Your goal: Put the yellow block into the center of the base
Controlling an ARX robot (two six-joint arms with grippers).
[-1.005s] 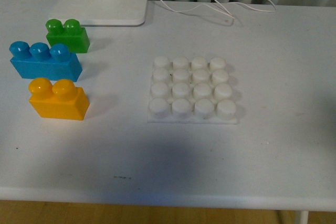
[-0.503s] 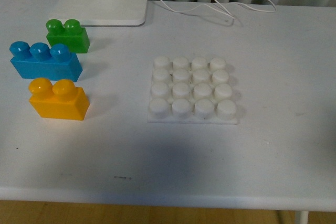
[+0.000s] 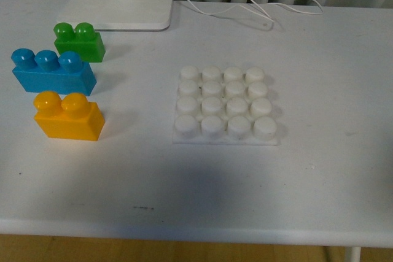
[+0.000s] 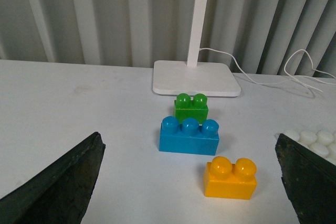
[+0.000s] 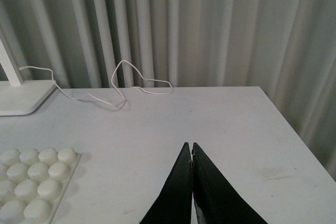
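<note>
The yellow block (image 3: 67,116) stands upright on the table at the left, studs up; it also shows in the left wrist view (image 4: 231,177). The white studded base (image 3: 225,105) lies flat in the middle of the table; its edge shows in the left wrist view (image 4: 316,139) and the right wrist view (image 5: 34,182). My left gripper (image 4: 191,171) is open and empty, its black fingers (image 4: 58,182) wide apart, short of the yellow block. My right gripper (image 5: 190,150) is shut and empty above bare table, to the right of the base. Neither gripper shows in the front view.
A blue three-stud brick (image 3: 53,70) and a green two-stud brick (image 3: 78,40) stand behind the yellow block. A white lamp foot (image 3: 116,7) and its white cable (image 3: 258,1) lie at the back. The table's front edge (image 3: 184,234) is near.
</note>
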